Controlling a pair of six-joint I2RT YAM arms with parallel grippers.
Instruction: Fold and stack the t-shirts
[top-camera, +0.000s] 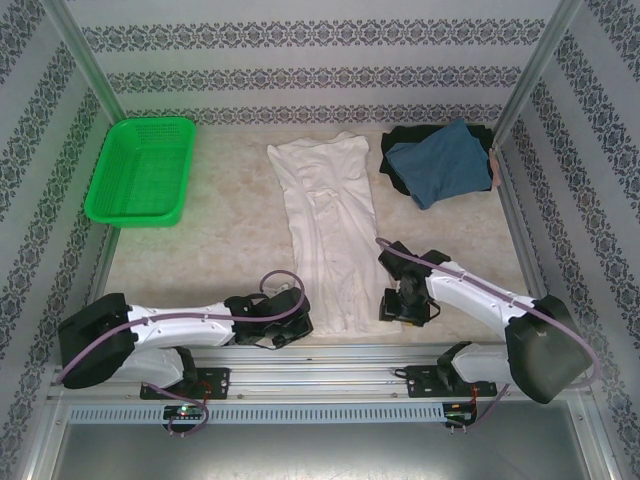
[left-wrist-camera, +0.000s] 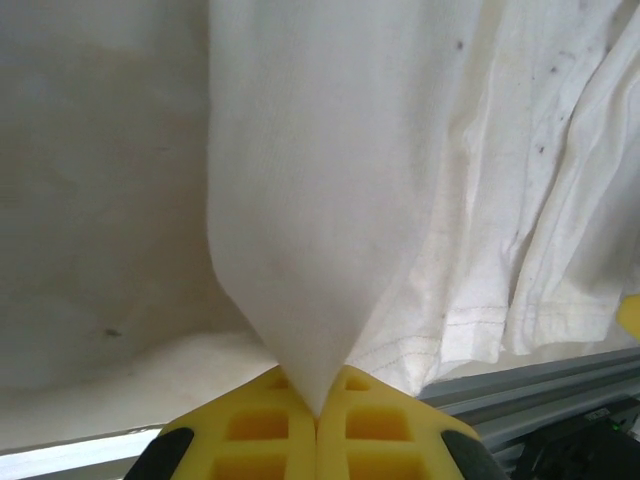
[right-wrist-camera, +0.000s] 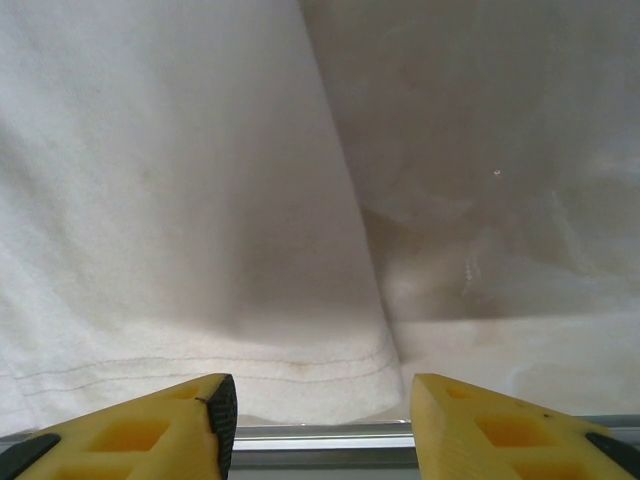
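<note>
1. white t-shirt (top-camera: 325, 235): spread lengthwise down the middle of the table (top-camera: 220, 250), collar end far, hem end at the near edge just beside the aluminium rail (top-camera: 330, 352). Narrow and creased along its length.
2. left gripper (top-camera: 298, 322): sits at the near-left corner of the white t-shirt. From the left wrist, seen with yellow fingers (left-wrist-camera: 250, 430) pressed together and a corner of the white cloth pinched between them; left gripper (left-wrist-camera: 317, 405) fully closed on that corner. Cloth fans out from the pinch in a taut wedge, with the stitched hem (left-wrist-camera: 470, 322) showing to its right above the rail.
3. right gripper (top-camera: 392, 305): sits at the near-right corner of the same shirt. From the right wrist, seen with jaws standing apart, about half open, nothing held between them; right gripper (right-wrist-camera: 320, 395) has the stitched hem (right-wrist-camera: 200, 365) and the corner of the shirt just ahead of the gap. One fingertip on the cloth side, the other on the bare-table side. Contact with the cloth: cannot tell.
4. teal-blue t-shirt (top-camera: 440, 168): bunched at the far right corner of the table, lying on top of the black t-shirt (top-camera: 400, 140). Both well apart from the grippers and from the white t-shirt.
5. green basket (top-camera: 140, 170): at the far left of the table, well apart from the white t-shirt.
</note>
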